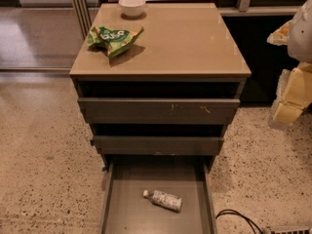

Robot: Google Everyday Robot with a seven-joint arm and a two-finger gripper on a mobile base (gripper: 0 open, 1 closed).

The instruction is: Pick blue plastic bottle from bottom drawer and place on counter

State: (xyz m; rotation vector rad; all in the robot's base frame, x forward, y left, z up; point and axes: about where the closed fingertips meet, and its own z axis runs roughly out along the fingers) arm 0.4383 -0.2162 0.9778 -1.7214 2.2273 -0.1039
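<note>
The blue plastic bottle [164,200] lies on its side on the floor of the pulled-out bottom drawer [122,204], its white cap pointing left. The counter [185,43] is the glossy tan top of the drawer cabinet. My gripper [288,101] hangs at the right edge of the view, beside the cabinet higher than the counter top, well above and to the right of the bottle. It holds nothing that I can see.
A green snack bag [114,38] and a white bowl [132,6] sit on the counter's back left. The two upper drawers [158,111] are slightly open. A black cable [239,217] lies on the speckled floor at the lower right.
</note>
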